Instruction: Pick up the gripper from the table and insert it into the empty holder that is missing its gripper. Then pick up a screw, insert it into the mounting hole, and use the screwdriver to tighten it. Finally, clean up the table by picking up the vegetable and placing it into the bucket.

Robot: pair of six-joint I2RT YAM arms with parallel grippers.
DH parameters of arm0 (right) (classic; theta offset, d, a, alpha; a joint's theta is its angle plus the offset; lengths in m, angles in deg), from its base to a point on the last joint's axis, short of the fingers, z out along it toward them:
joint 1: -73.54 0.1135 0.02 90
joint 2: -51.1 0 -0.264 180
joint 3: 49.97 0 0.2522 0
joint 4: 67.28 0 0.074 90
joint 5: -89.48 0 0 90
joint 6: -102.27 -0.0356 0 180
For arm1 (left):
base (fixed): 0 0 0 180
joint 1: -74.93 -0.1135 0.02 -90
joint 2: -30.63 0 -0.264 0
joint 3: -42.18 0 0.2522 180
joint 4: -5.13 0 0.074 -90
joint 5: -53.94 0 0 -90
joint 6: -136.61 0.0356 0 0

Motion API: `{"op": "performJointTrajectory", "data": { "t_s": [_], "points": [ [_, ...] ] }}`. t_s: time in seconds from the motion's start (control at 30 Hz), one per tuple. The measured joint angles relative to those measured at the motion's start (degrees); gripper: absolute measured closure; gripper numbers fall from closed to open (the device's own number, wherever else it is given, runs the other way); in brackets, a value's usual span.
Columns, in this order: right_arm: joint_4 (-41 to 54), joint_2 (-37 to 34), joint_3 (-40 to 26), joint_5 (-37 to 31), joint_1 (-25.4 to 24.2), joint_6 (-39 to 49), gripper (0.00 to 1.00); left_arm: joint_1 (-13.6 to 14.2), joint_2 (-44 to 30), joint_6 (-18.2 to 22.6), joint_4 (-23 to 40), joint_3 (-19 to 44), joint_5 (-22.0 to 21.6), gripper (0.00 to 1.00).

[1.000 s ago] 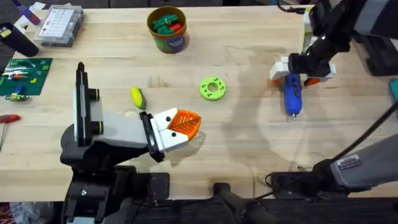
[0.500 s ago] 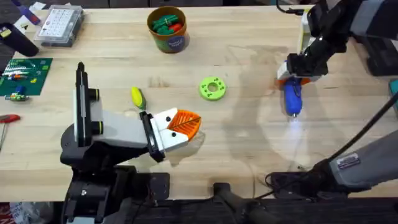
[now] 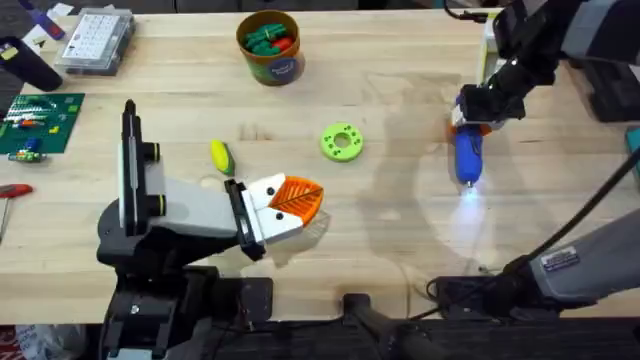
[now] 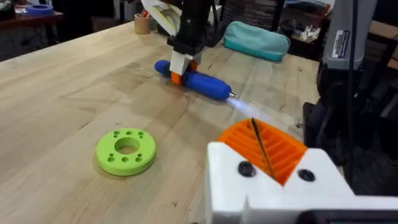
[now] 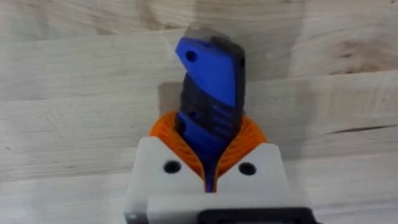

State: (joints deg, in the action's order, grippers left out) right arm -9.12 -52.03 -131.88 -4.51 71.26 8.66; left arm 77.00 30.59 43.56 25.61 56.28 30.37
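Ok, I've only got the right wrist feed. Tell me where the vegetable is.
Observer: The vegetable lies on the table just beyond the left arm, to the left of the green disc.
Operator: Give me the bucket too.
Observer: The bucket stands near the table's far edge, beyond the vegetable, with green and red pieces inside.
Operator: Now report the left gripper.
Observer: The left gripper sits low over the table, fingers shut, holding nothing.

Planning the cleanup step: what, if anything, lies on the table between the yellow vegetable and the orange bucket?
Nothing visible. The vegetable lies on bare table with open wood up to the bucket; the green disc sits off to the side, clear of that line.
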Motion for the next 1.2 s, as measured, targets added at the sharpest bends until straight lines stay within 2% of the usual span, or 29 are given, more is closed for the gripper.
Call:
{"op": "performJointTrajectory", "data": {
  "t_s": [0.13,0.3,0.53,0.7,0.87,1.0,1.2],
  "points": [
    [0.34,3.46,0.09,-0.02,0.21,-0.02,0.978,-0.02,0.00,0.00,0.00,0.00,-0.02,0.996],
    [0.41,12.88,-0.25,-0.04,1.71,0.00,0.978,-0.02,0.00,0.00,0.00,0.00,-0.02,0.996],
    [0.20,25.82,-5.66,0.24,5.65,0.00,0.978,-0.02,0.00,0.00,0.00,0.00,-0.02,0.996],
    [-5.69,33.66,-9.44,0.21,8.81,0.00,0.978,-0.01,0.00,0.00,0.00,0.00,-0.02,0.996],
    [-12.76,39.20,-10.04,0.71,13.09,-0.02,0.978,-0.01,-0.01,0.00,0.00,0.00,-0.02,0.996],
    [-16.39,41.28,-10.05,4.28,16.07,-0.09,0.979,0.00,0.00,0.00,0.00,0.00,-0.03,0.996],
    [-27.19,42.02,-10.04,14.17,19.13,-0.55,0.979,0.00,0.00,0.00,0.00,0.00,-0.04,0.996]
  ]
}}
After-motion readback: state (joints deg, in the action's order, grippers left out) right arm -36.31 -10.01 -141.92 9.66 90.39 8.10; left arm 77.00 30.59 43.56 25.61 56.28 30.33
